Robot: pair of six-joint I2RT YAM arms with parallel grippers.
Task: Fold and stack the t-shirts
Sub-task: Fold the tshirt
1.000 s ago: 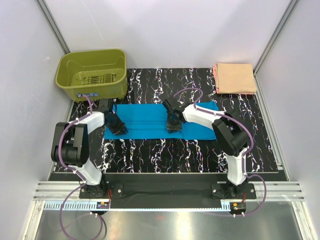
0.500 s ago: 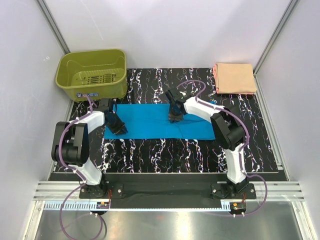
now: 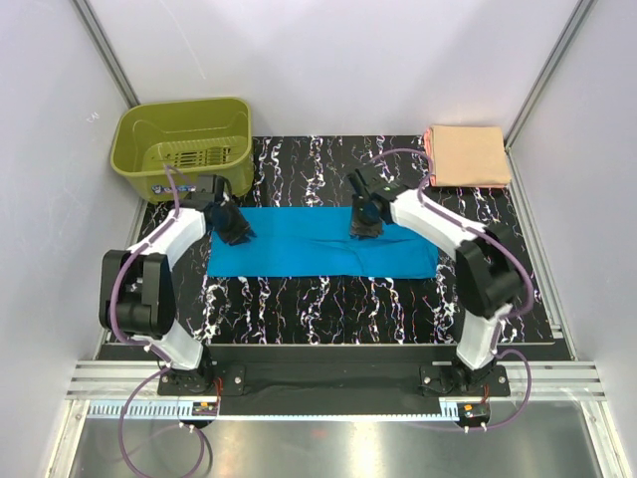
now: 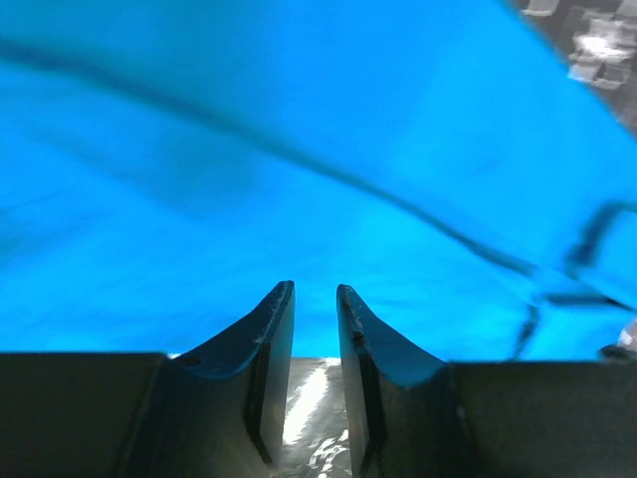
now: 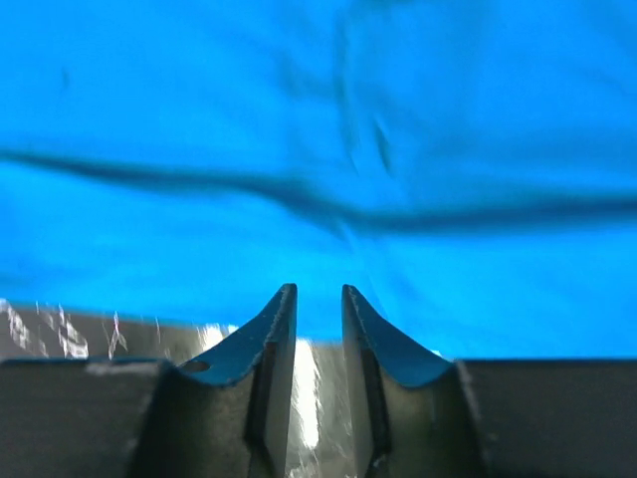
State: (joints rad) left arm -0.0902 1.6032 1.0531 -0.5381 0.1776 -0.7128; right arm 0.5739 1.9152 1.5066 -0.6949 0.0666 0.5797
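Note:
The turquoise-blue t-shirt (image 3: 323, 244) lies flat as a long folded strip on the black marbled mat (image 3: 328, 304). The peach-orange t-shirt (image 3: 468, 154) lies folded at the back right corner. My left gripper (image 3: 236, 229) is at the blue shirt's far left edge. My right gripper (image 3: 362, 225) is above the shirt, right of the middle. In the left wrist view the blue cloth (image 4: 299, 179) fills the frame beyond my left gripper (image 4: 316, 289), whose jaws stand a narrow gap apart with bare table between them. The right wrist view shows the same cloth (image 5: 318, 119) and my right gripper (image 5: 318, 289), also narrowly open and empty.
An olive-green plastic basket (image 3: 179, 108) stands at the back left, close behind the left arm. White walls with metal corner posts enclose the table on three sides. Bare mat runs between the shirt and the arm bases.
Both grippers have risen and moved slightly toward the far side of the blue shirt. The shirt now lies flatter, but still has raised creases.

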